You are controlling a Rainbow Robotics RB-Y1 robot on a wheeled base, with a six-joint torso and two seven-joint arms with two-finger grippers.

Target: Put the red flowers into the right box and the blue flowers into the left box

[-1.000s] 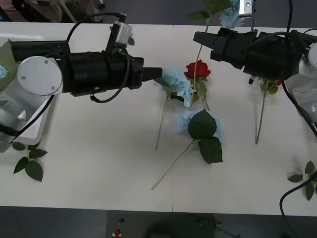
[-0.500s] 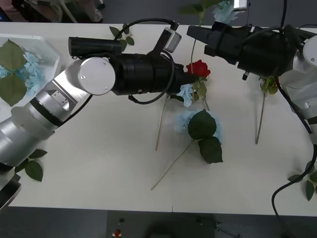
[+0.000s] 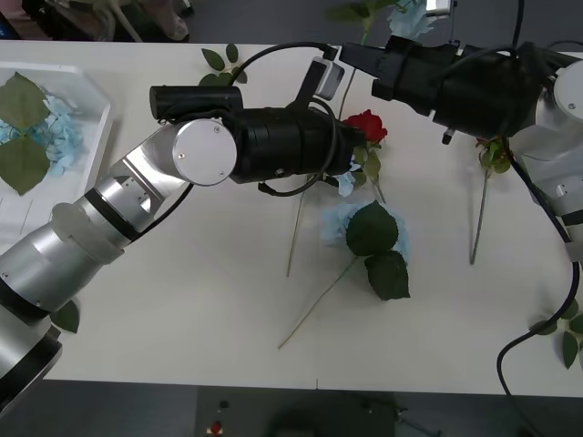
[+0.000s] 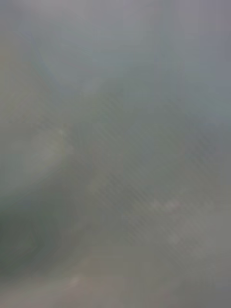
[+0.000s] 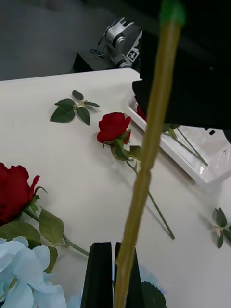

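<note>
My left gripper (image 5: 114,246) is shut, low beside a red rose (image 3: 366,125) at mid-table. A long tan stem (image 5: 149,144) crosses in front of its fingers and rises to my dark right arm. My right gripper (image 3: 363,62) hangs over the far edge, shut on that stem, with its blue flower (image 3: 410,16) head behind the arm. Two blue flowers (image 3: 344,179) (image 3: 337,223) lie on the table. A second rose (image 5: 113,126) lies under the right arm. The left box (image 3: 96,137) holds blue flowers. The right box (image 5: 192,163) holds something red.
Loose leaf sprigs lie at the far edge (image 3: 221,59), the right edge (image 3: 569,332) and the near left (image 3: 64,317). A big dark leaf (image 3: 372,228) covers the nearer blue flower. Long stems trail toward the table's front. A black cable (image 3: 519,364) hangs at the right.
My left arm swept right across the table, from the blue flower to beside the red rose, uncovering the left box. The right arm rose a little.
</note>
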